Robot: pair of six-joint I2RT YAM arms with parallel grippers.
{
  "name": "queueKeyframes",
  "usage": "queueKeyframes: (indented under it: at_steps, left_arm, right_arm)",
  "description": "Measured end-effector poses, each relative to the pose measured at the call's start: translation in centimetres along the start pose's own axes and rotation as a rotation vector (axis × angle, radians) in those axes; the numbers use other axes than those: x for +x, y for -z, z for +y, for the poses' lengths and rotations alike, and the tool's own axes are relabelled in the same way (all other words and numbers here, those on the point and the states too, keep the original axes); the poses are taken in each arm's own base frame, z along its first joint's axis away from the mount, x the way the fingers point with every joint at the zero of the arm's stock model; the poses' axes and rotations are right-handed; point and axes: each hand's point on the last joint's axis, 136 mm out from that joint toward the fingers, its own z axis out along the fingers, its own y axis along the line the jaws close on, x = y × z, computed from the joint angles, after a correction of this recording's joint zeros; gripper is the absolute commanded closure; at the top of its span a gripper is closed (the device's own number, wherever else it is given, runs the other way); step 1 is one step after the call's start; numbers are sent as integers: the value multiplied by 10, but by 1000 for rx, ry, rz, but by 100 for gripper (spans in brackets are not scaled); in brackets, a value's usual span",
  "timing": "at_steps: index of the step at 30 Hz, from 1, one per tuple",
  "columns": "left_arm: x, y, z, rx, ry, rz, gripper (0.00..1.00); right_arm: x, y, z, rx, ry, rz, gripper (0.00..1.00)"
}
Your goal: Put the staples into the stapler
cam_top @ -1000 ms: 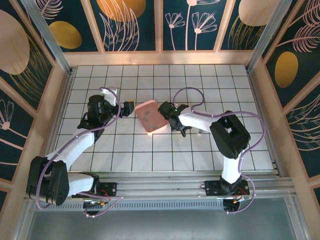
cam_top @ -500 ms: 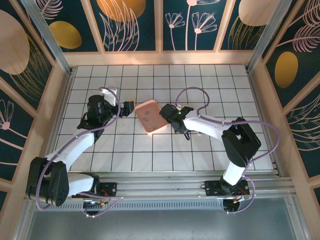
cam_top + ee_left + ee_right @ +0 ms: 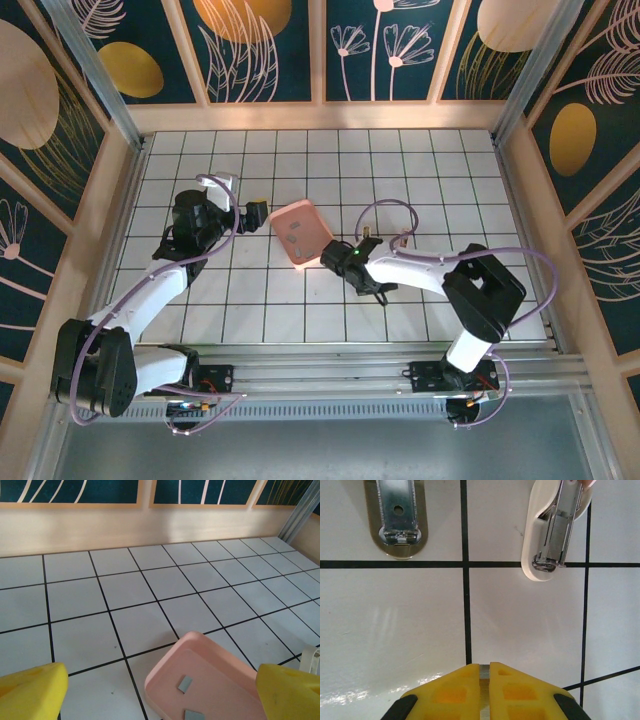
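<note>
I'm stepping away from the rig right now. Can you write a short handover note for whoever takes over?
Left gripper: open, empty, beside the pink tray.
Right gripper: shut on what looks like a staple strip, pointed at the stapler.
The stapler lies open on the tiles, magazine facing up.
Spare staples: a few strips in the tray.
Done: stapler opened, one strip apparently picked up.
Left: slide the strip into the magazine, then close the stapler.
</note>
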Motion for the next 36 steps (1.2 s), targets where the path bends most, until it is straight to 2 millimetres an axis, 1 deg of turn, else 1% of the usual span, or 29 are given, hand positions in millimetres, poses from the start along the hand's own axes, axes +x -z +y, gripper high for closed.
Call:
queueKeyframes:
  at_steps: [18, 36]
  left_arm:
    - [0, 0, 0, 0, 0, 0, 4]
    - [-3, 2, -1, 1, -2, -9, 4]
  right_arm:
    - [13, -19, 16, 18, 43, 49, 88]
    - [12, -14, 36, -8, 76, 27, 82]
